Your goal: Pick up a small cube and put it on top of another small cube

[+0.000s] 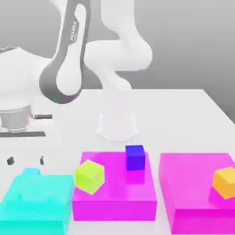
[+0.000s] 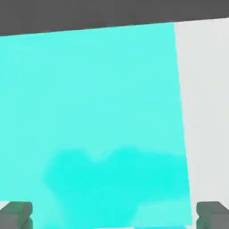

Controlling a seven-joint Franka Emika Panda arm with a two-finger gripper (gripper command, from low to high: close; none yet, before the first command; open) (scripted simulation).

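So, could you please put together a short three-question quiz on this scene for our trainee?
1. True or false: the dark blue cube rests on a magenta block.
2. Which cube sits on the magenta block at the exterior view's right? A) lime-green B) orange C) dark blue
3. What does the small bright cyan cube rest on?

Key: 1. True. 2. B, the orange cube; the lime-green cube shares the blue cube's block. 3. The white table.

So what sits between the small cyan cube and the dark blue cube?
In the exterior view, the lime-green cube sits between the small cyan cube and the dark blue cube.
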